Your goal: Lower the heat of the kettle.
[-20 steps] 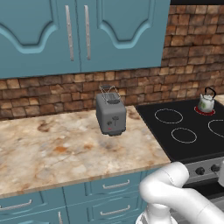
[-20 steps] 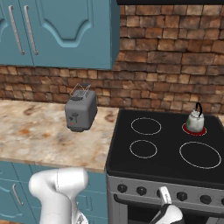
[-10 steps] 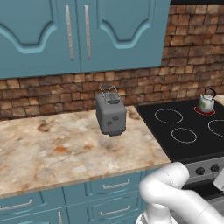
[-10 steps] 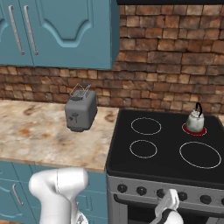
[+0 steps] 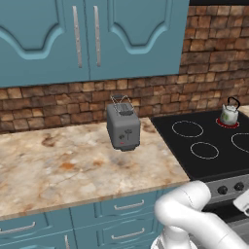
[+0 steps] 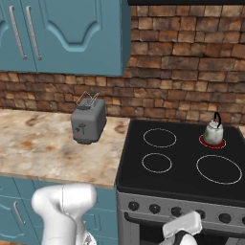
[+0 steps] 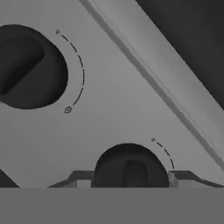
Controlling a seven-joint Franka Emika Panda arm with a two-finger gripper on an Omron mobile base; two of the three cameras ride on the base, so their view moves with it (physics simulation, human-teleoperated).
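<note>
While the kettle (image 6: pixel 213 132) sits on the glowing back burner at two o'clock on the stove (image 6: pixel 182 167), the hand (image 7: pixel 130 179) has its fingers closed around a knob (image 7: pixel 127 168), turning apparently under way.

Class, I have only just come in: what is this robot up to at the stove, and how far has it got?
The robot's arm reaches down to the stove's front panel. In the hand view its gripper is shut on a dark knob, one finger on each side; a second knob sits further along the panel. The kettle stands on the back right burner, which glows red, so the heat is on. The toaster sits untouched on the counter.
</note>
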